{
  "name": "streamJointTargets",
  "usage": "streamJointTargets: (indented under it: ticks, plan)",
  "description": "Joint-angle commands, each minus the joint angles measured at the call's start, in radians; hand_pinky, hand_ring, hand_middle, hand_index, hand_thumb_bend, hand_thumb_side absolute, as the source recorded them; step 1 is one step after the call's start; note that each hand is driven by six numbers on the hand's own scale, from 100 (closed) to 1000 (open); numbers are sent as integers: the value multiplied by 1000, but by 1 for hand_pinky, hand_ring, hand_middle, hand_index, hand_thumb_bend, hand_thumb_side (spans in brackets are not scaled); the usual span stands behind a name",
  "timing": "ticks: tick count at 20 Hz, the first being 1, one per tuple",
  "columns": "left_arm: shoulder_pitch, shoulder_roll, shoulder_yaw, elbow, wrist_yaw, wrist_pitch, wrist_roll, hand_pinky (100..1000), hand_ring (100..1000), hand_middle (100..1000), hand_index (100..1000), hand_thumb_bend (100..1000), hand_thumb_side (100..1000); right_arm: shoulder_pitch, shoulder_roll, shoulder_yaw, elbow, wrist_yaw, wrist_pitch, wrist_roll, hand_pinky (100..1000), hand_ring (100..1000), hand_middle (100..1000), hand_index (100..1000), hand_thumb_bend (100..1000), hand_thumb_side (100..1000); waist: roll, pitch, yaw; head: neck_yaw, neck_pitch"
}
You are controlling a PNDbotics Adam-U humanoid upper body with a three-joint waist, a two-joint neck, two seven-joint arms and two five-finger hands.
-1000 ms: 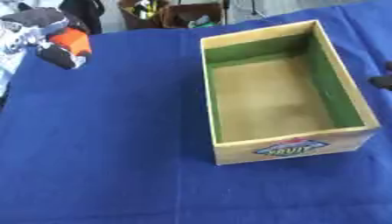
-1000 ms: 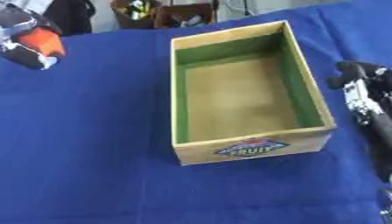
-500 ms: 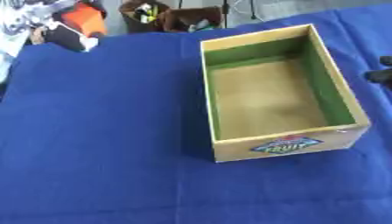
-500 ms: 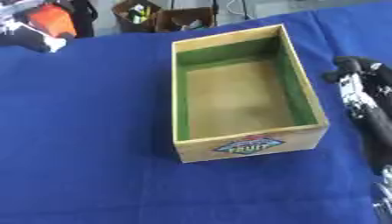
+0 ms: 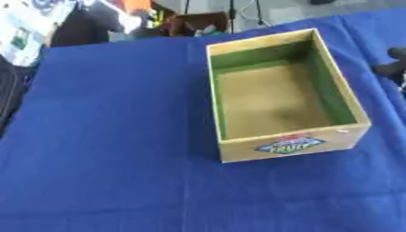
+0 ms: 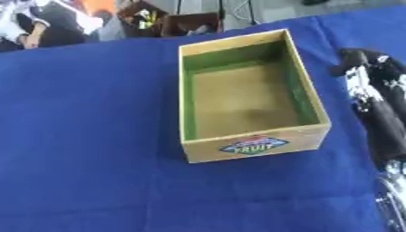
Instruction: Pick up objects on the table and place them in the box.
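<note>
A wooden box (image 5: 285,95) sits right of centre in my view on the blue-covered counter (image 5: 111,136), open side up, its green inner walls and bare tan floor showing and a "FRUIT" label on the near wall. Nothing lies inside it. My right robot hand (image 6: 366,74) shows at the right edge of the frame, just beside the box's right wall and apart from it, dark, over the cloth; I cannot tell whether its fingers are curled or straight. My left robot hand shows in neither view.
</note>
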Motion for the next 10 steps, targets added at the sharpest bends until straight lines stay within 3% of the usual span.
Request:
streamJointTargets:
  ticks: [1, 5, 6, 7, 10]
  plan:
    - [-36, -28, -11, -35, 22, -7, -3, 137, 445, 590, 831, 100, 286, -9, 5, 2, -20, -1, -3, 6, 949, 744, 537, 731, 100, 542, -8, -33, 1, -1, 12]
    - [-48, -72, -38, -60, 56, -11, 11, 129, 439, 581, 827, 100, 290, -7, 10, 3, -20, -1, -4, 7, 949, 745, 538, 731, 100, 540, -5, -41, -1, 1, 14]
    - [-50, -76, -42, -63, 61, -12, 14, 124, 436, 577, 824, 100, 573, -7, 11, 3, -20, -1, -4, 8, 950, 745, 538, 731, 100, 595, -5, -41, -2, 2, 14]
    - [-55, -89, -52, -67, 71, -17, 15, 123, 435, 574, 823, 100, 300, -8, 12, 4, -20, -1, -5, 8, 950, 745, 538, 731, 100, 538, -3, -43, -4, 3, 13]
    - [-64, -107, -67, -64, 84, -18, 21, 123, 435, 574, 823, 100, 300, -8, 14, 4, -20, 0, -5, 9, 950, 745, 538, 731, 100, 538, -1, -46, -5, 5, 12]
